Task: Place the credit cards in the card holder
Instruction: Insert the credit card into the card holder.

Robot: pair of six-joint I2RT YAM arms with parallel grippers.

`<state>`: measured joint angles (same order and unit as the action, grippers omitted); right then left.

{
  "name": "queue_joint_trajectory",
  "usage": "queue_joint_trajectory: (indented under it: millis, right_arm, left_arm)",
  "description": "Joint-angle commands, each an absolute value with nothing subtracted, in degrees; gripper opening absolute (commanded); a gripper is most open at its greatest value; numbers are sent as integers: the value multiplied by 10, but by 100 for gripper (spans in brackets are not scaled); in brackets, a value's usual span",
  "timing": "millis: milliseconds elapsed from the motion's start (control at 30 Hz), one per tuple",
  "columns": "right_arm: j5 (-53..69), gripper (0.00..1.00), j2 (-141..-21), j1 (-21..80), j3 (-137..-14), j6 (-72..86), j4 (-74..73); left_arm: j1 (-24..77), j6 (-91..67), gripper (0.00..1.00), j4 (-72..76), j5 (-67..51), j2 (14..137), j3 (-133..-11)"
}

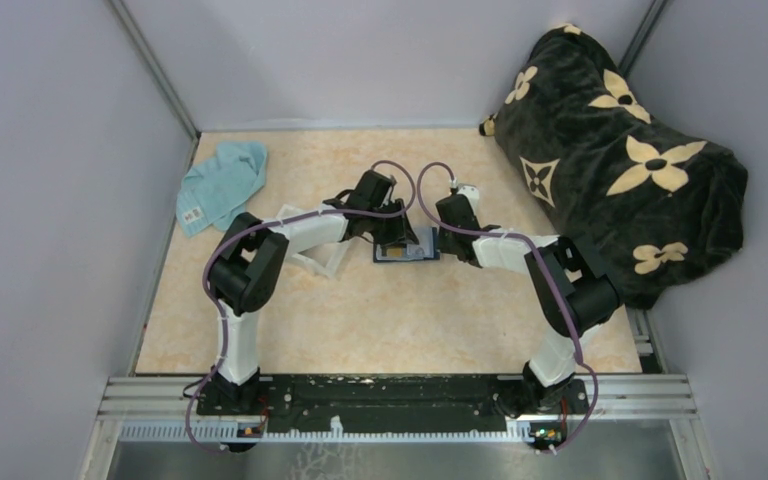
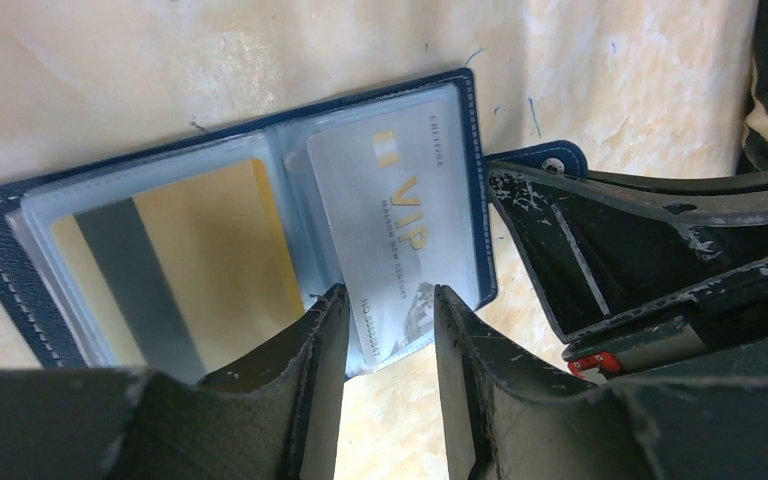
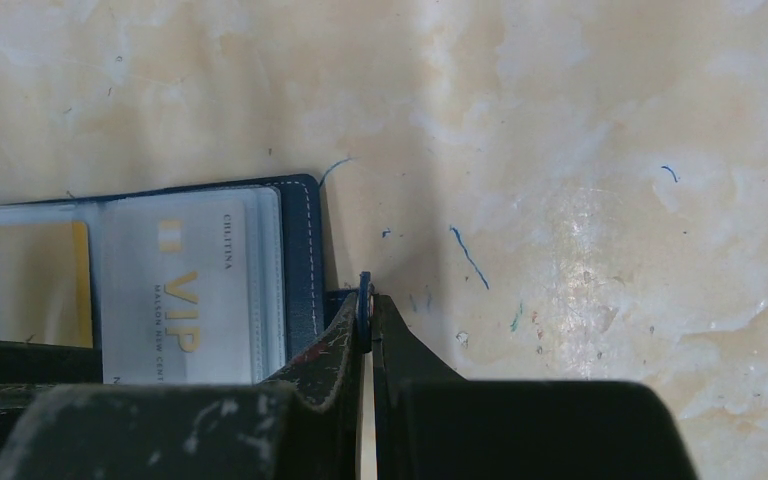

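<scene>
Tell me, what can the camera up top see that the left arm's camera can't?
Only the top view shows the teal cloth and the clear tray. The left wrist view shows the VIP lettering on the silver card, which pokes out of its sleeve, and the gold card with its dark stripe. Both show the open blue card holder on the beige table.

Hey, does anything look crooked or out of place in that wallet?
Yes: the silver VIP card sits tilted in the card holder, its side edge poking out of its sleeve towards the middle fold, its lower end between the fingers of the left hand.
</scene>
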<state>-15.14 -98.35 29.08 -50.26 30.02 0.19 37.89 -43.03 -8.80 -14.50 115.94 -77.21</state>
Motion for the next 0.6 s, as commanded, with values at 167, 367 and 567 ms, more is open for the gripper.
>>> queue_joint_trajectory:
  millis: [167, 367, 567]
  right_arm:
    - [-141, 0, -990, 298, -505, 295, -37]
    - [-139, 0, -990, 298, -501, 296, -34]
    - [-150, 0, -983, 297, -493, 298, -35]
  left_arm:
    - [391, -424, 42, -86, -177, 1190, -806]
    - [393, -424, 43, -82, -184, 1198, -799]
    - [394, -424, 45, -93, -161, 1182, -796]
